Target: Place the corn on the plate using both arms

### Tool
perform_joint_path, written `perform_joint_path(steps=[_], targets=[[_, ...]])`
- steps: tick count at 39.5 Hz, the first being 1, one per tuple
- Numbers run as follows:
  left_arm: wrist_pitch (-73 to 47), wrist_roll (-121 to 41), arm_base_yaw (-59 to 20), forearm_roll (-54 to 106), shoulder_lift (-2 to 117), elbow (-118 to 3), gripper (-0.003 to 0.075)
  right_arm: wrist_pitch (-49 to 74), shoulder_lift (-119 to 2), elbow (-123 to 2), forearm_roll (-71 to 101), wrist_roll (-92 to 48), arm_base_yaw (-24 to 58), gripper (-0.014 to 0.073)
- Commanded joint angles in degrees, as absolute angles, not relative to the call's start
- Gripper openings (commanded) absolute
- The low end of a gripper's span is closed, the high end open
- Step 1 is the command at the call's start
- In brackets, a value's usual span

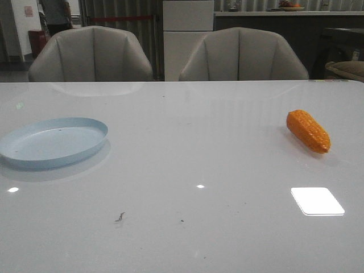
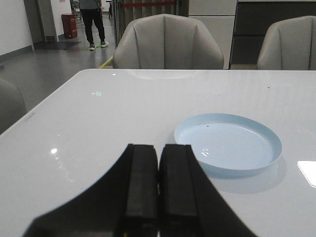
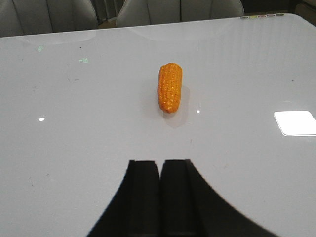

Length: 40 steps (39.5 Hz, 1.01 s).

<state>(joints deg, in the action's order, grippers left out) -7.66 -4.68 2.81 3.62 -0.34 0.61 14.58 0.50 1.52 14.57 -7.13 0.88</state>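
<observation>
Orange corn: you've got it lying flat on the white table, right side in the front view, well apart from the plate.
Long axis: diagonal in the front view; blunt end toward the far left, tapered tip toward the near right edge.
Seen from the right wrist: corn runs almost straight away from the right gripper, tapered tip nearer the fingers, clear table between them.
Plate: pale blue, on the left side of the table, nothing on it.
Left gripper: jaws together, holding nothing; plate sits just beyond it and off to one side.
Right gripper: jaws together, holding nothing.
Background: two grey chairs behind the far edge.
</observation>
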Motion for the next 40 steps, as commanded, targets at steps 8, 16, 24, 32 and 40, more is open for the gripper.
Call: perform_joint_path(steps=[8, 16, 24, 32, 40], targets=[[-2.14, -4.15, 2.63, 4.16, -1.61, 2.71, 0.0094, 9.82, 1.99, 0.37, 14.98, -7.34, 0.76, 0.0034], [-1.7, -4.15, 2.63, 4.16, -1.61, 2.71, 0.0094, 9.82, 1.99, 0.37, 14.98, -7.34, 0.76, 0.0034], [-1.67, -4.15, 2.63, 4.16, -1.61, 2.71, 0.0094, 9.82, 1.99, 0.37, 14.98, -7.34, 0.76, 0.0034], [0.81, -4.15, 2.63, 4.16, -1.61, 2.71, 0.0094, 8.54, 2.0, 0.37, 14.98, -7.34, 0.76, 0.0034], [12.64, -4.15, 2.63, 4.16, -1.61, 2.71, 0.0094, 2.92, 2.0, 0.37, 14.98, -7.34, 0.76, 0.0034]])
